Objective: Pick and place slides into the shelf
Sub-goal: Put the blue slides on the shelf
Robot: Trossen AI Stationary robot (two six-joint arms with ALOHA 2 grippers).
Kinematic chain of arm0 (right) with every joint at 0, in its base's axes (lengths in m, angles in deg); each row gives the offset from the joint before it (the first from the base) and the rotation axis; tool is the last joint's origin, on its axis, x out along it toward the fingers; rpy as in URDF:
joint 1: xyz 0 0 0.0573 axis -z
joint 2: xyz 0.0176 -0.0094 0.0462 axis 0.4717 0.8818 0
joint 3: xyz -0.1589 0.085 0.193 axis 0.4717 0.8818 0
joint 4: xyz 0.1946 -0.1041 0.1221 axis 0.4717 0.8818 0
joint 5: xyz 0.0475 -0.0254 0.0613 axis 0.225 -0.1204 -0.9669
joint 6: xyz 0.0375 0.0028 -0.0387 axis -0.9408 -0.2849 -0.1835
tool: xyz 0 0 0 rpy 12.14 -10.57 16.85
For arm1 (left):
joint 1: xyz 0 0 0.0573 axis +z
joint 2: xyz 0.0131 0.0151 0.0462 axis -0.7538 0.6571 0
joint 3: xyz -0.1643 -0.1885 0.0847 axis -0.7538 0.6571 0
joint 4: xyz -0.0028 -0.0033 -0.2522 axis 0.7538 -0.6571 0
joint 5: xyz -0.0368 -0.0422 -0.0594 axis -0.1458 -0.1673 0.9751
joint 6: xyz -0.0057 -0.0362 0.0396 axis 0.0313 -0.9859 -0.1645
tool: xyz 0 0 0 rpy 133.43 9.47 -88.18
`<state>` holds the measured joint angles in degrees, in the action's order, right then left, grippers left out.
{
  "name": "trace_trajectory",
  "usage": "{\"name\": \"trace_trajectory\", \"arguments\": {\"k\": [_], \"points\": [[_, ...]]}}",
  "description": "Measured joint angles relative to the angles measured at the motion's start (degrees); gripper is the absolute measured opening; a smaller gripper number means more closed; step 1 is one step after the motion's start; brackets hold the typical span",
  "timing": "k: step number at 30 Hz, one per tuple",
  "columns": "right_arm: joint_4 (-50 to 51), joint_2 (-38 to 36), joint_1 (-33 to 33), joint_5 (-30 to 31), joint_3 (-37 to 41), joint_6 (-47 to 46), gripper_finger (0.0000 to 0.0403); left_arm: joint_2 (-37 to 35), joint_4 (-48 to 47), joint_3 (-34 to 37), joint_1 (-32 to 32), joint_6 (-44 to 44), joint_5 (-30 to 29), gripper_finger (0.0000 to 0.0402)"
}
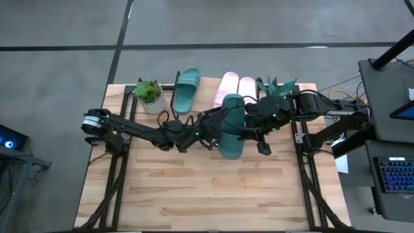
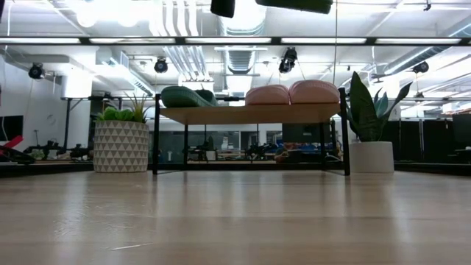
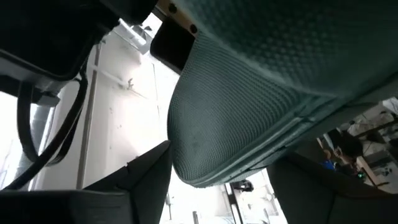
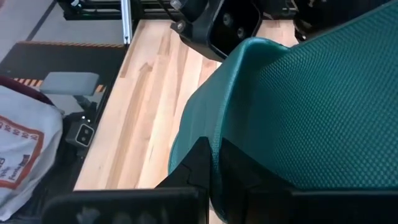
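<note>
On shelf [image 1: 207, 97]: we count three slides, one green [image 1: 186, 89], two pink [image 1: 235, 88].
Aloft: fourth slide [image 1: 231, 126], green, at shelf's 6 o'clock.
Left gripper [image 1: 208, 129]: we see it clamping this slide.
Right gripper [image 1: 253, 126]: likewise.

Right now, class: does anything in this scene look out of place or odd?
One dark green slide is off the shelf, held up between both grippers. The shelf has three slides, with an empty slot between the green and the pink.

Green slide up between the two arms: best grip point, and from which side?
Probably the thin sole rim of the lifted green slide, approached from a long side. The sole is broad and flat, so likely only its edge fits between fingers. The right gripper is shut on that rim; the left gripper sits at the opposite side.
</note>
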<state>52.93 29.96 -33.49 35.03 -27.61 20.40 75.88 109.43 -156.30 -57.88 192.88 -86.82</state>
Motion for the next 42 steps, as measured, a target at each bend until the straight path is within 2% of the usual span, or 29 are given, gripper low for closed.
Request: {"name": "trace_trajectory", "arguments": {"k": [6,25,28,33,42], "points": [[-2.1,-0.1,-1.7,-0.1,0.3,0.0,0.0008,0.0,-0.1,0.0,0.7,-0.8,0.7,0.0220],[-3.0,-2.9,-3.1,1.0,0.2,0.2,0.0008,0.0,3.8,0.3,2.1,-0.2,0.1,0.0218],[-2.9,-3.0,-3.1,0.5,0.2,0.5,0.0008,0.0,5.3,0.8,2.2,0.4,2.9,0.0218],[-2.6,-3.0,-3.2,-1.6,0.2,1.1,0.0008,0.0,6.8,2.7,2.6,5.4,12.8,0.0218],[-1.9,-2.4,-3.1,-2.9,0.1,0.7,0.0008,0.0,6.3,2.1,4.1,5.4,16.4,0.0218]]}}
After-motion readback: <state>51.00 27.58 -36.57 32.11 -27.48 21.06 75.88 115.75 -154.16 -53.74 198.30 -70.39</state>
